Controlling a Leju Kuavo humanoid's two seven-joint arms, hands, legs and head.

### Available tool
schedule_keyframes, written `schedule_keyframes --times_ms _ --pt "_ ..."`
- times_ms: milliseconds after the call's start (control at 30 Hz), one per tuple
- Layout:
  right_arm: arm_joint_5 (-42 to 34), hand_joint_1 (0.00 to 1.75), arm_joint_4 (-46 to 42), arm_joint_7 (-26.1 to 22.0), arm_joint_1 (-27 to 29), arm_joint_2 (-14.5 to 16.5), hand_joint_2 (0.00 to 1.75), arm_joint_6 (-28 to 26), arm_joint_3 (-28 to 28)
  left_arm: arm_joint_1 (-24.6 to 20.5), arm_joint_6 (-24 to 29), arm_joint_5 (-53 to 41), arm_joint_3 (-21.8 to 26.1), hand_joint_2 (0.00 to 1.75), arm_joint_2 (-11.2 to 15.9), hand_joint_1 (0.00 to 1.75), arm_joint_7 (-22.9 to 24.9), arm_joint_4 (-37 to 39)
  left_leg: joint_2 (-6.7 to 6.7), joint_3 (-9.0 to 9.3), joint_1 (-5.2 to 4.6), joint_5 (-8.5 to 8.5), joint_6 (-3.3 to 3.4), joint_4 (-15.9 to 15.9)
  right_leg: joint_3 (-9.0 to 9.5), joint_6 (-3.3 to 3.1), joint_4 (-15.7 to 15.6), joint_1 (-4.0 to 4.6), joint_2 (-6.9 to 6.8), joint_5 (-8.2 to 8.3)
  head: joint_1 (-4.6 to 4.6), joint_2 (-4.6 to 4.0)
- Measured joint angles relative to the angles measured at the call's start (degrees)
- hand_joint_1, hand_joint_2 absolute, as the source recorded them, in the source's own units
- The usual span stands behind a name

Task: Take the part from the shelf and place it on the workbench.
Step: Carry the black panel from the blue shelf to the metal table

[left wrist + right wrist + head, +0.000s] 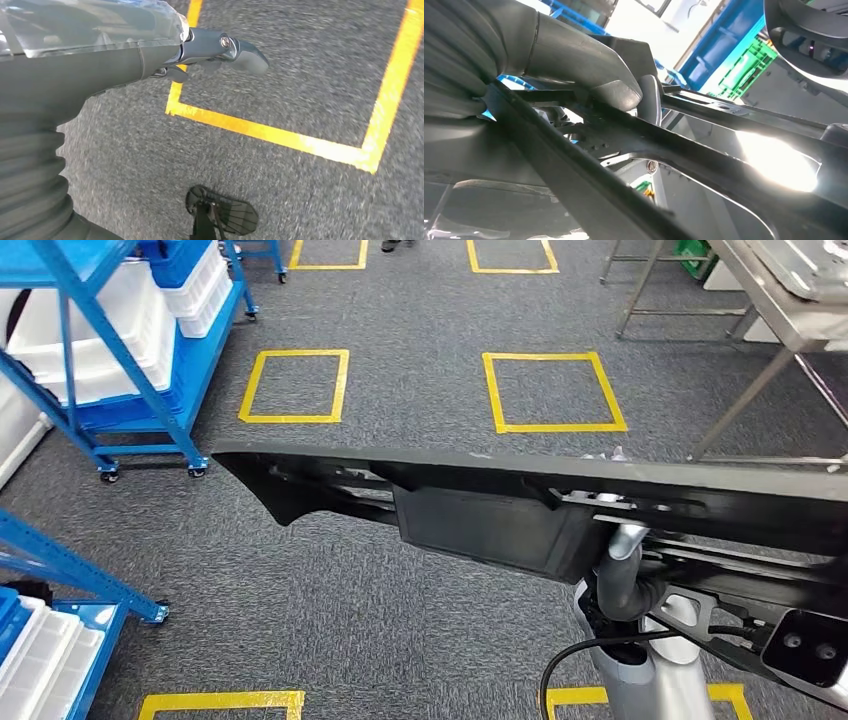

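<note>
The right hand's fingers [650, 97] are curled around a bar of the long black part [480, 525], with the thick grey thumb [616, 92] pressed on its other side, so this hand grips it. The left hand [220, 50] hangs over the floor, one grey finger stretched straight out, and whether its other fingers are spread or curled cannot be told. Going from largest to smallest: grey carpet floor [400, 620] spreads across the whole scene, marked with yellow taped squares [553, 392]. A blue wheeled shelf [120, 370] stands at the far left, stacked with white bins [110, 330], and a second blue shelf [60, 560] sits at the near left. A metal desk [790, 310] on thin legs stands at the far right. The part, a wide flat black panel with a rectangular block at its middle, is carried level in the air across the near centre and right, well above the floor and apart from both shelf and desk. The silver right arm [640, 660] rises beneath its right portion.
</note>
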Motion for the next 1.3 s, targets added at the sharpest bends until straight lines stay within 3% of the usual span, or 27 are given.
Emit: schedule_keyframes --times_ms 67,100,200,267,333,367,400,433,500,533,567,633,700,767,833,867,900,933,967,1033,1100,1200,1300 --pt "0.3 1.75 0.1 -0.1 -0.3 0.0 1.75 -0.3 0.4 -0.1 0.0 -0.1 0.0 1.75 0.0 0.00 0.0 0.0 0.99 -0.10 -0.23 -0.61 -0.65 0.7 3.62 -0.32 -6.6 0.33 -2.32 1.75 -0.01 -0.01" --pt "0.5 1.75 0.2 -0.2 -0.4 0.0 1.75 -0.5 0.6 -0.1 0.0 -0.2 0.0 1.75 0.0 0.00 0.0 0.0 1.45 -0.12 -0.37 -0.87 -1.00 1.0 4.30 -0.68 -8.0 0.56 -2.92 1.80 -0.02 -0.01" --pt "1.3 1.75 0.2 -0.3 -0.5 0.0 1.75 -1.6 1.0 -0.3 0.0 -0.4 0.0 1.75 0.0 0.00 0.0 0.0 2.62 0.14 -0.21 -1.40 -1.96 1.3 4.24 -1.94 -8.6 0.88 -1.45 1.81 -0.04 -0.01" --pt "1.6 1.75 0.2 -0.3 -0.8 0.1 1.75 -2.1 1.3 -0.4 0.0 -0.5 -0.1 1.75 -0.1 0.00 0.0 0.0 0.80 -0.82 0.12 -3.39 -2.47 4.0 4.38 -2.66 -9.0 0.74 -0.33 2.10 -0.04 0.00" --pt "1.6 1.75 0.2 -0.3 -0.9 0.3 1.75 -2.3 1.7 -0.2 -0.1 -0.7 -0.1 1.75 -0.2 0.00 0.0 0.0 -1.67 -4.06 0.28 -7.13 -2.69 11.1 4.38 -3.09 -9.1 0.74 0.86 2.20 -0.04 -0.01" --pt "1.6 1.75 0.3 -0.3 -0.9 0.4 1.75 -2.4 1.9 -0.1 -0.1 -0.8 -0.1 1.75 -0.2 0.00 0.0 0.0 -2.16 -5.92 0.30 -8.59 -2.73 14.9 4.36 -3.20 -9.1 0.83 1.56 2.20 -0.04 -0.01" --pt "1.4 1.75 0.3 -0.3 -0.9 0.4 1.75 -2.5 2.1 0.0 -0.2 -0.9 -0.1 1.75 -0.2 0.00 0.0 0.0 -2.41 -7.20 0.29 -9.10 -2.72 17.3 4.36 -3.23 -9.0 0.93 2.29 2.19 -0.04 -0.01" --pt "1.3 1.75 0.4 -0.3 -0.8 0.4 1.75 -2.6 2.2 0.0 -0.2 -0.9 -0.1 1.75 -0.2 0.00 0.0 0.0 -2.57 -7.55 0.29 -8.45 -2.63 17.6 4.39 -3.24 -9.0 1.00 3.01 2.19 -0.04 0.00" --pt "1.2 1.75 0.4 -0.3 -0.7 0.5 1.75 -2.9 2.4 0.0 -0.3 -0.9 -0.1 1.75 -0.2 0.00 0.0 0.0 -3.38 -5.22 0.31 -4.46 -2.29 11.9 4.51 -3.17 -8.9 1.03 4.39 2.20 -0.04 0.00" --pt "1.1 1.75 0.5 -0.3 -0.8 0.5 1.75 -2.9 2.5 0.0 -0.3 -0.9 -0.1 1.75 -0.2 0.00 0.1 0.0 -4.82 -3.53 0.36 -2.63 -2.07 7.8 4.48 -3.03 -8.8 1.06 5.02 2.22 -0.04 0.00" --pt "1.1 1.75 0.5 -0.3 -0.8 0.6 1.75 -3.0 2.7 -0.1 -0.3 -0.8 -0.1 1.75 -0.1 0.00 0.1 0.0 -6.11 -2.15 0.43 -1.37 -1.90 4.5 4.34 -2.78 -8.8 1.04 5.68 2.28 -0.04 0.00" --pt "1.0 1.75 0.6 -0.3 -0.8 0.7 1.75 -3.0 3.1 0.0 -0.1 -0.5 -0.1 1.75 -0.1 0.00 0.2 0.0 -7.65 -1.09 0.34 -0.85 -1.56 1.8 3.92 -2.05 -8.8 0.83 6.87 2.54 -0.04 0.00" --pt "0.7 1.75 0.7 -0.1 -0.8 0.8 1.75 -3.1 3.4 -0.1 0.0 -0.3 0.0 1.75 -0.2 0.00 0.3 0.0 -6.52 -0.83 0.25 -0.53 -0.97 1.2 3.68 -1.24 -8.9 0.58 7.56 2.77 -0.04 0.00" --pt "0.1 1.75 0.7 0.1 -0.9 0.9 1.75 -3.2 3.5 -0.2 0.0 -0.2 0.0 1.75 -0.2 0.00 0.3 0.0 -5.20 -0.49 0.36 -0.12 -0.17 0.6 2.78 -0.79 -7.0 0.75 5.47 1.45 -0.03 0.00" --pt "-0.5 1.75 0.7 0.4 -0.9 0.9 1.75 -3.3 3.6 0.0 0.0 0.0 0.0 1.75 -0.2 0.00 0.3 0.0 -3.76 -0.36 0.23 -0.05 0.35 0.3 -0.22 -0.59 -0.7 0.83 2.57 -2.03 -0.03 0.00" --pt "-0.7 1.75 0.7 0.5 -0.9 0.9 1.75 -3.4 3.7 0.1 0.0 0.1 0.0 1.75 -0.2 0.00 0.3 0.0 -2.99 -0.38 0.10 -0.11 0.48 0.3 -2.09 -0.45 3.2 0.72 1.99 -3.67 -0.03 0.00" --pt "-0.8 1.75 0.7 0.6 -0.8 0.9 1.75 -3.4 3.8 0.2 0.0 0.1 0.0 1.75 -0.2 0.00 0.3 0.0 -2.23 -0.40 0.01 -0.16 0.52 0.3 -3.43 -0.33 6.0 0.60 1.73 -4.52 -0.03 0.00" --pt "-0.9 1.75 0.7 0.6 -0.7 0.9 1.75 -3.4 3.9 0.2 0.0 0.1 0.1 1.75 -0.2 0.00 0.3 0.0 -1.51 -0.40 -0.05 -0.22 0.52 0.3 -3.79 -0.25 6.9 0.51 1.57 -4.32 -0.02 0.00" --pt "-1.0 1.75 0.7 0.7 -0.6 0.9 1.75 -3.5 3.9 0.1 0.0 0.2 0.1 1.75 -0.2 0.00 0.3 0.0 -0.84 -0.36 -0.09 -0.29 0.46 0.4 -2.90 -0.25 5.3 0.47 1.32 -3.12 -0.02 0.00" --pt "-1.2 1.75 0.7 0.6 -0.5 0.9 1.75 -3.4 3.9 0.0 0.0 0.2 0.1 1.75 -0.3 0.00 0.3 0.0 0.28 -0.16 -0.18 -0.54 0.22 0.5 1.44 -0.61 -2.6 0.68 -0.46 0.14 -0.02 0.00" --pt "-1.4 1.75 0.7 0.5 -0.5 0.9 1.75 -3.4 3.9 0.0 -0.1 0.2 0.1 1.75 -0.4 0.00 0.3 0.0 1.19 0.01 -0.42 -0.90 -0.27 0.7 4.57 -1.16 -8.5 1.17 -2.10 1.70 -0.03 0.00" --pt "-1.7 1.75 0.7 0.3 -0.4 0.9 1.75 -3.2 3.9 0.0 -0.1 0.3 0.1 1.75 -0.4 0.00 0.3 0.0 2.07 0.18 -0.58 -1.19 -0.83 0.7 4.87 -1.54 -9.4 1.54 -1.65 1.71 -0.04 -0.02" --pt "-1.8 1.75 0.6 0.3 -0.4 0.9 1.75 -3.1 3.9 0.0 -0.1 0.3 0.1 1.75 -0.4 0.00 0.3 0.0 2.15 0.21 -0.58 -1.21 -0.87 0.7 4.85 -1.57 -9.4 1.56 -1.56 1.70 -0.04 -0.02"
